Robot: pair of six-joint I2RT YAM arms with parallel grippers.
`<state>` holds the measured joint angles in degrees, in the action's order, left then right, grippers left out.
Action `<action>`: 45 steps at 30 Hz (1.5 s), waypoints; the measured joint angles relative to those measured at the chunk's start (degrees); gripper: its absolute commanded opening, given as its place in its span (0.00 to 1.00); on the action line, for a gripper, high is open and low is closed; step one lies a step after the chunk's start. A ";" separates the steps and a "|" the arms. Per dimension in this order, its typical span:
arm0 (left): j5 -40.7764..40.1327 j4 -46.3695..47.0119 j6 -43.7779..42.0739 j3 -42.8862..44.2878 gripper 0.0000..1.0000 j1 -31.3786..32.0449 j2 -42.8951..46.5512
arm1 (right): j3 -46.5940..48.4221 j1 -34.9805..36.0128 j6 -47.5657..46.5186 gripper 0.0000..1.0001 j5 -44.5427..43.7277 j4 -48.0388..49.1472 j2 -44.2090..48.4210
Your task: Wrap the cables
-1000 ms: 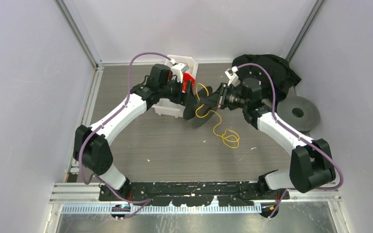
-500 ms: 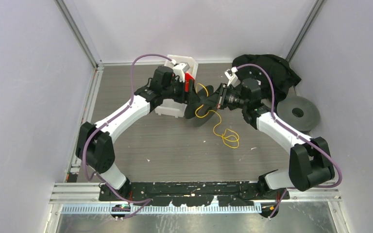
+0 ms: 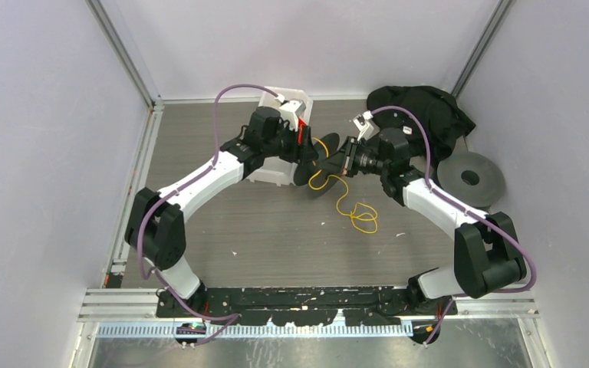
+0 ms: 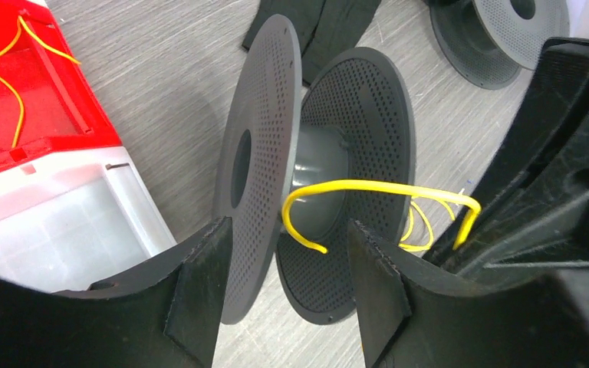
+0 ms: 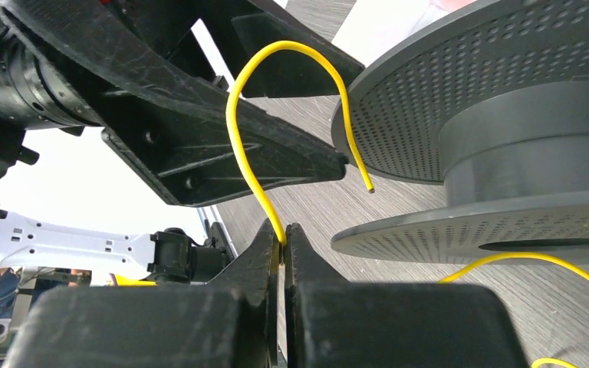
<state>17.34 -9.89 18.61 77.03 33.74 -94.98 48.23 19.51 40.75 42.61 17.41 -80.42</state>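
A yellow cable (image 3: 343,201) runs from loose loops on the table up to my right gripper (image 3: 339,162), which is shut on it near its free end. In the right wrist view the cable (image 5: 255,84) arcs up out of the shut gripper (image 5: 284,239), and its tip hangs beside a dark grey perforated spool (image 5: 506,138). The spool (image 3: 317,181) stands on edge between the two grippers. My left gripper (image 4: 287,287) is open. Its fingers (image 4: 199,291) straddle the cable tip (image 4: 383,186) without closing on it.
A white bin with a red insert (image 3: 285,110) stands behind the left gripper; in the left wrist view the insert (image 4: 38,100) holds more yellow cable. A second grey spool (image 3: 472,178) lies at the right. A black cloth heap (image 3: 423,109) sits at the back right.
My left arm has reached further right, bringing its open gripper around the cable's free end. My right gripper has held the cable throughout and moved slightly down.
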 measured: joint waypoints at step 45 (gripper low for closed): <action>0.22 -2.03 -7.30 5.44 0.00 0.13 -7.82 | 3.91 -4.76 -6.45 0.00 -4.79 -16.81 3.37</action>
<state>17.56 -11.92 11.31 82.48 33.87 -102.80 52.14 14.74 34.30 37.82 0.60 -77.06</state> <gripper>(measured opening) 0.034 0.035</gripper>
